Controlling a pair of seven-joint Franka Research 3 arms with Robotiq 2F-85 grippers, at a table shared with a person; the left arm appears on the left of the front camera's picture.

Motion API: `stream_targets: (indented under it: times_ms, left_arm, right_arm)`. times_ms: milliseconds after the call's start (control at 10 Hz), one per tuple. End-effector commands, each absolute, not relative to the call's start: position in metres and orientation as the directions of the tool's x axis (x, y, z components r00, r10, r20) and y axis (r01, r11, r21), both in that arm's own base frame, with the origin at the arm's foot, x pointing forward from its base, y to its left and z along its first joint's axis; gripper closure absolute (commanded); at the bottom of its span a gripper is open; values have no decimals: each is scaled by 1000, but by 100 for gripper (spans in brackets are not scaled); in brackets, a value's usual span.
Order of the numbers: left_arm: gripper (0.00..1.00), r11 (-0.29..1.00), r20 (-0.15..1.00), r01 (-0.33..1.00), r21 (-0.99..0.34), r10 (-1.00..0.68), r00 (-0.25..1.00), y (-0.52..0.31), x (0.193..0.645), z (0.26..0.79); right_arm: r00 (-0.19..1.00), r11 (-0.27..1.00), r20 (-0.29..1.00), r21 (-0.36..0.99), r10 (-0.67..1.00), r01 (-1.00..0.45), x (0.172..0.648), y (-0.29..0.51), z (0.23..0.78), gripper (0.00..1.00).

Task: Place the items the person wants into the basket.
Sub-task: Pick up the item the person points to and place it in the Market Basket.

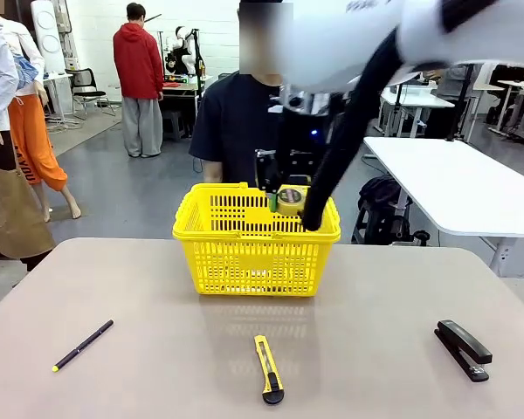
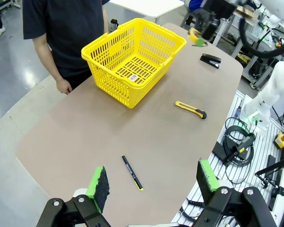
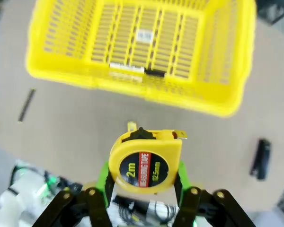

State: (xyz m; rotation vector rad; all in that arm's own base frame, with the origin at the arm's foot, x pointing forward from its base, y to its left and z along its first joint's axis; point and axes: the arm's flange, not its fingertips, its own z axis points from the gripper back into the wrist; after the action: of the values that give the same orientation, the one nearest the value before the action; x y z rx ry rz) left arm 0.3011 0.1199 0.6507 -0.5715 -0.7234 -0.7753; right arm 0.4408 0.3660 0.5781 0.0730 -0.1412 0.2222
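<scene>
1. Front view: yellow basket [image 1: 256, 262] upright at mid-table, nearer the far edge, with bare table [image 1: 157, 384] on every side of it.
2. Along the near edge, well apart from one another and from the basket: thin black pen [image 1: 83, 345] at left, yellow-and-black utility knife [image 1: 268, 370] in the middle, black stapler [image 1: 463, 349] at right.
3. Open tabletop between the knife and the basket's near wall, and between pen, knife and stapler.
4. Person [image 1: 236, 122] in a dark t-shirt close behind the far edge, just behind the basket.
5. Right gripper [image 1: 288, 202] reaching in from the upper right, clenched on the round yellow tape measure [image 1: 290, 197]. Held in the air at about the level of the basket's far rim; over the basket or just beside it, cannot tell.
6. Right wrist view: tape measure pinched on both flanks by the green pads [image 3: 103, 177], printed face toward the camera, basket lower down and ahead.
7. Inside the basket, blurred: what looks like a white marker with black cap [image 3: 135, 70] lying flat along one long wall, and a small white label [image 3: 143, 34] on the slotted floor.
8. Left wrist view: left gripper [image 2: 153, 179] spread wide, nothing between its fingers, well above the tabletop, with the pen below it.
</scene>
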Motion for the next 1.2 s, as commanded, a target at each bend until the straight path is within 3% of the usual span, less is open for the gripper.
stream_targets:
  times_ms: [0, 400, 1100]
  left_arm:
    - [4, 580, 761, 790, -198, -417, 497, 120, 301, 651]
    - [4, 580, 761, 790, -198, -417, 497, 120, 301, 651]
    - [4, 580, 761, 790, -198, -417, 497, 120, 301, 651]
  right_arm:
    - [963, 970, 155, 62, 222, -234, 487, 395, 576, 37]
    - [964, 973, 163, 65, 210, -223, 536, 417, 558, 37]
    - [961, 965, 154, 86, 231, -246, 528, 408, 545, 37]
